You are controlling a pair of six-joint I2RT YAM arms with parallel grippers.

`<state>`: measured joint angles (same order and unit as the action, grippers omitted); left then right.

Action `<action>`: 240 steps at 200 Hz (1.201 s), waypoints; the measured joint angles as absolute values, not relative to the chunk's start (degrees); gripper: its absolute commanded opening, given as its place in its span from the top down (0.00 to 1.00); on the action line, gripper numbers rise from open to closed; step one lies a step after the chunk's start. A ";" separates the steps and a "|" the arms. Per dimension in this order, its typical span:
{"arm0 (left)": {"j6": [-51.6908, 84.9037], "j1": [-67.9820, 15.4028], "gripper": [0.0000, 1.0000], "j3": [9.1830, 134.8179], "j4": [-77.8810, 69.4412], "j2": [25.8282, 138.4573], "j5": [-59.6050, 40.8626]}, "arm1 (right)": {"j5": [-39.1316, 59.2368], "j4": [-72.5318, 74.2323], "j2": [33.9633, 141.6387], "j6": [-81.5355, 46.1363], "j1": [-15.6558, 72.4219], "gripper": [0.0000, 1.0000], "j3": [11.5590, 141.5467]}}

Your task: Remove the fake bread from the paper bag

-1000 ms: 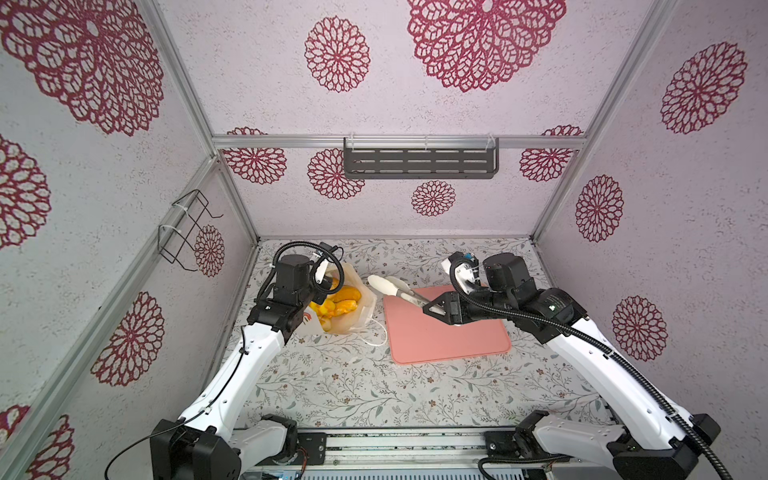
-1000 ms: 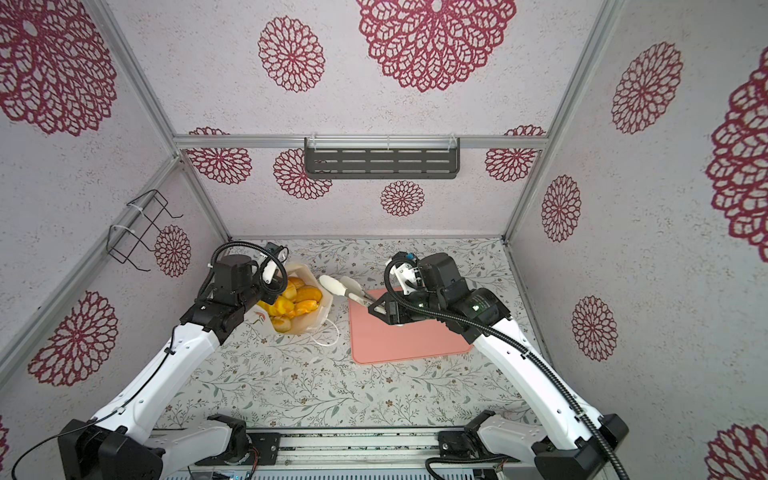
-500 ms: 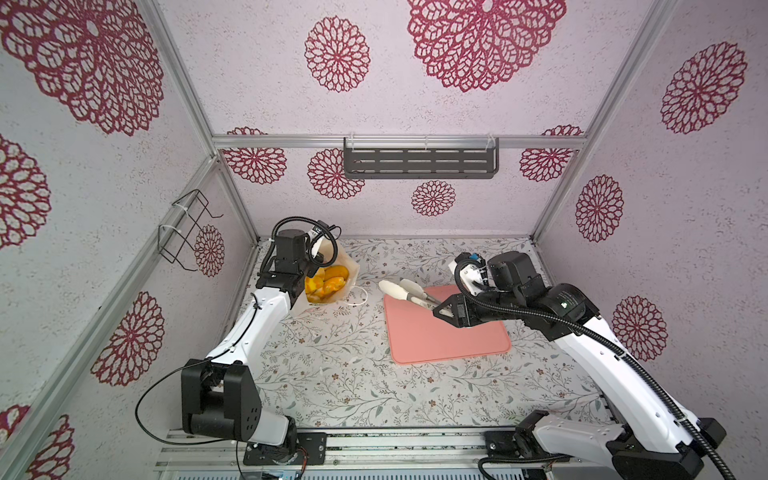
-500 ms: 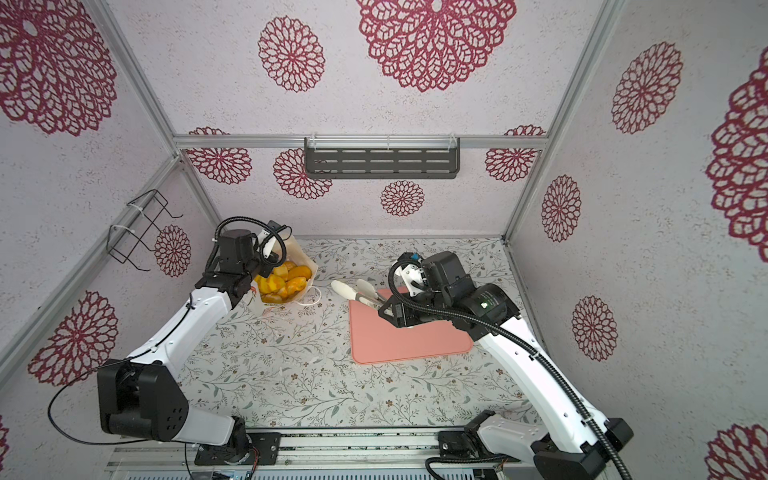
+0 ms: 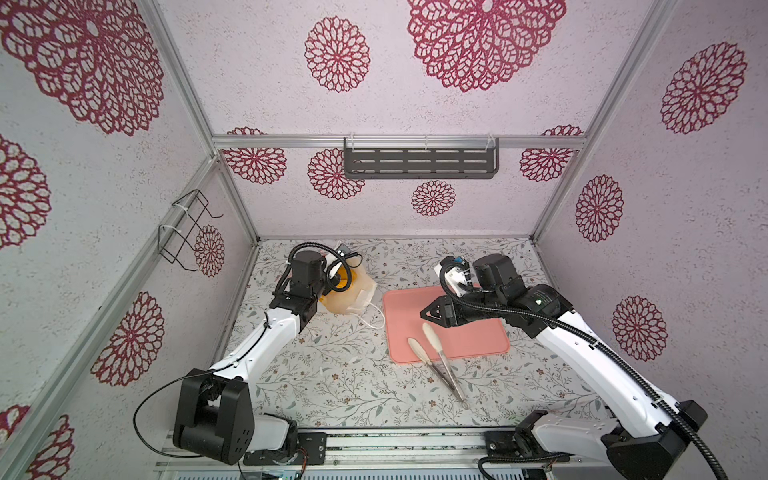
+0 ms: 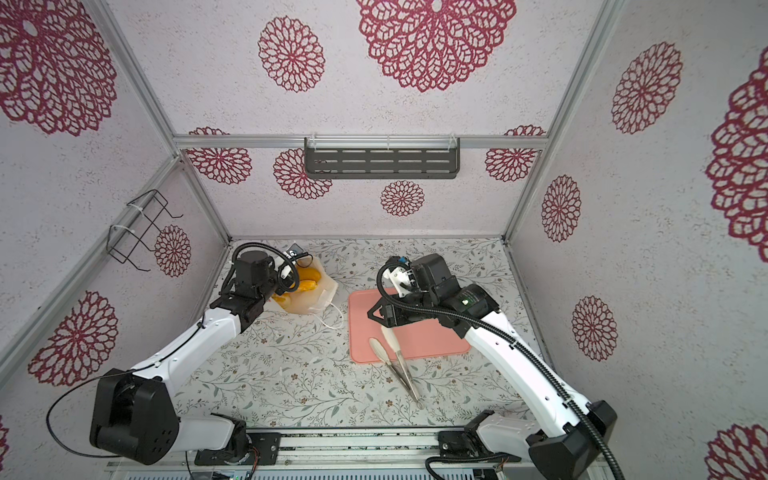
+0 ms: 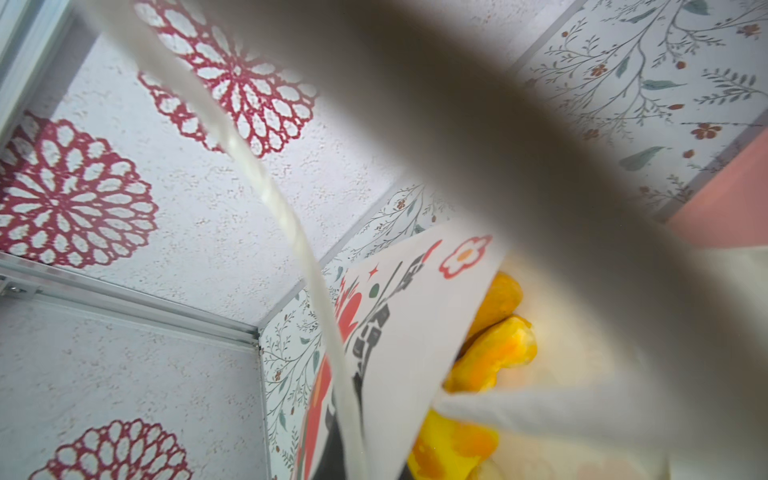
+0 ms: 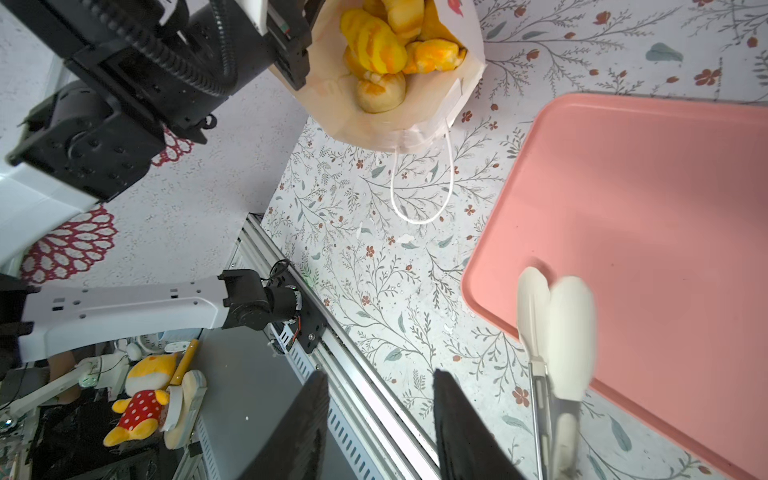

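1. The paper bag (image 5: 353,296) (image 6: 321,296) is sitting on the flowery table (image 5: 332,374) (image 6: 270,374). In both top views it is left of the middle, near the pink tray (image 5: 478,340) (image 6: 436,340) but not touching it.
2. The bag's mouth is gaping open. The fake bread (image 5: 341,277) (image 6: 309,280) (image 8: 382,45) is lying inside it, golden-orange pieces piling up together.
3. The left gripper (image 8: 297,56) is pinching the bag's rim. Its fingers are pressing together on the paper. It is showing near the top of the right wrist view, left of the middle.
4. In the left wrist view the bag's paper (image 7: 415,311) is filling much of the frame and looking blurry up close. Some bread (image 7: 494,353) is peeking out at the lower right.
5. The right gripper (image 5: 430,312) (image 6: 375,312) (image 8: 384,432) is reaching over the left part of the tray. Its fingers are standing apart, and they are holding nothing.
6. The tongs (image 5: 436,353) (image 6: 395,357) (image 8: 552,332) are lying flat, just below the right gripper in both top views. Their white tips are resting on the tray's lower left corner. Their metal legs are lying on the table, pointing toward the bottom of the frame.
7. A white cord handle (image 5: 370,321) (image 6: 332,322) (image 8: 419,222) is trailing from the bag onto the table, between the bag and the tray.
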<state>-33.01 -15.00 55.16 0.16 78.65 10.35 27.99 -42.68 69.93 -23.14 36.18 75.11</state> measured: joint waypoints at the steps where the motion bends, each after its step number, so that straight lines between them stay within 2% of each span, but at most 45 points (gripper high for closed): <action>1: -32.91 -15.03 1.00 55.09 0.16 78.61 10.33 | 27.92 -42.68 69.93 -23.14 36.21 0.56 75.00; 26: -30.72 -15.57 1.00 53.84 -0.19 77.21 10.20 | 23.49 -40.51 69.01 -23.90 36.58 0.50 67.83; 71: -27.14 -16.99 1.00 53.39 1.93 75.37 10.22 | 13.96 -38.52 64.49 -28.16 36.82 0.47 48.40; 132: -23.20 -19.66 1.00 51.07 2.79 73.14 10.90 | 4.16 -37.10 61.60 -31.46 37.23 0.28 40.07; 170: -21.96 -20.45 1.00 50.63 2.87 72.10 11.57 | 2.74 -36.64 59.72 -32.93 39.62 0.23 35.70; 217: -21.37 -20.75 1.00 50.37 2.90 71.57 12.62 | 2.68 -35.07 65.69 -32.97 42.65 0.25 34.11; 240: -21.32 -20.88 1.00 49.89 2.90 71.00 12.67 | 2.09 -34.26 69.52 -32.67 44.07 0.31 34.15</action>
<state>-21.32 -20.88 49.89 2.90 71.00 12.67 2.09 -34.26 69.52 -32.67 44.07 34.15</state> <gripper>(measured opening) 0.047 0.727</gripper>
